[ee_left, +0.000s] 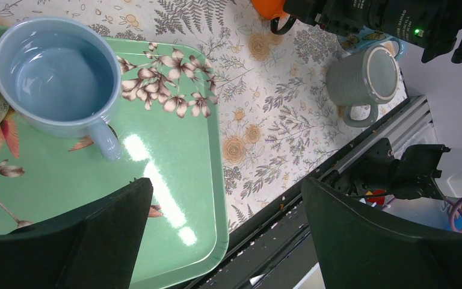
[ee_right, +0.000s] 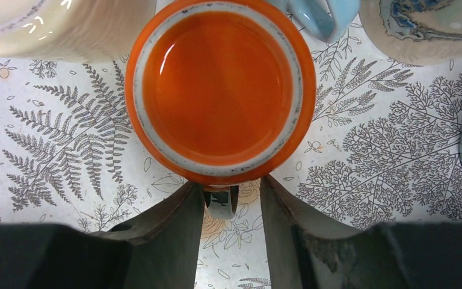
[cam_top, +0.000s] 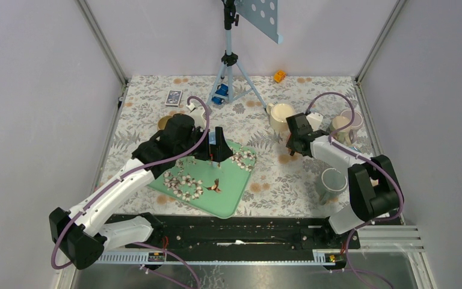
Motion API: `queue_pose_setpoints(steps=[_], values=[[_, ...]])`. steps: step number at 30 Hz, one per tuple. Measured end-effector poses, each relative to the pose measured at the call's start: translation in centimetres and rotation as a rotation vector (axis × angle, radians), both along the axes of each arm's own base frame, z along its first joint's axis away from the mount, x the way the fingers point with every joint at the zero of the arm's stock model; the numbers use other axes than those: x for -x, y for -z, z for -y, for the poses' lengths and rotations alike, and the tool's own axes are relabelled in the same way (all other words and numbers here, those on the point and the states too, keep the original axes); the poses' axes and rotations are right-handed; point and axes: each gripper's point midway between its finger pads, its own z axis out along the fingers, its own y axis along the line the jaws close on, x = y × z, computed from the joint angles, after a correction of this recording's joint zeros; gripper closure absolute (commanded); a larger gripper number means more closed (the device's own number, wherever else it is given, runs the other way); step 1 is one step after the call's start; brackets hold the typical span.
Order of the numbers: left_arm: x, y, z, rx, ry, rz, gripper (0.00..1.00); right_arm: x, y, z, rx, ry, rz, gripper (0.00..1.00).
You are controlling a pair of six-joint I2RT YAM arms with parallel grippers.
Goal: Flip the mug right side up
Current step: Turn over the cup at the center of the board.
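Note:
An orange mug (ee_right: 219, 90) stands upside down on the flowered tablecloth, its orange base and pale foot ring facing up. Its dark handle (ee_right: 221, 201) lies between my right gripper's (ee_right: 231, 198) fingers. The left finger is near or at the handle and a small gap shows at the right finger. In the top view the right gripper (cam_top: 293, 147) covers the mug. The mug's edge also shows in the left wrist view (ee_left: 269, 7). My left gripper (ee_left: 225, 186) is wide open and empty above the green tray (ee_left: 180, 180).
A light blue mug (ee_left: 54, 75) stands upright on the tray. A grey-green mug (cam_top: 332, 180) sits near the right arm's base. A cream mug (cam_top: 281, 114) and two more mugs (cam_top: 344, 123) stand close behind the right gripper. A tripod (cam_top: 231, 60) stands at the back.

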Motion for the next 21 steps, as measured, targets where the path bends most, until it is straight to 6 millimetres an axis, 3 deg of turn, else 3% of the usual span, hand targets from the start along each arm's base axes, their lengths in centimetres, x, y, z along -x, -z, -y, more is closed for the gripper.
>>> queue_pose_setpoints(steps=[10,12,18,21], values=[[0.0,0.0,0.0,0.001,0.000,0.000,0.01,-0.1,0.8,0.0,0.006,0.001,-0.016,0.65],[0.0,0.0,0.0,0.001,0.000,0.000,0.01,-0.1,1.0,0.0,0.007,0.001,-0.020,0.71],[0.1,0.2,0.0,0.000,-0.002,-0.007,0.01,-0.1,1.2,0.1,0.012,0.000,-0.027,1.00],[0.1,0.3,0.0,0.007,-0.008,-0.020,0.01,-0.2,1.0,0.0,0.009,-0.002,-0.027,1.00]])
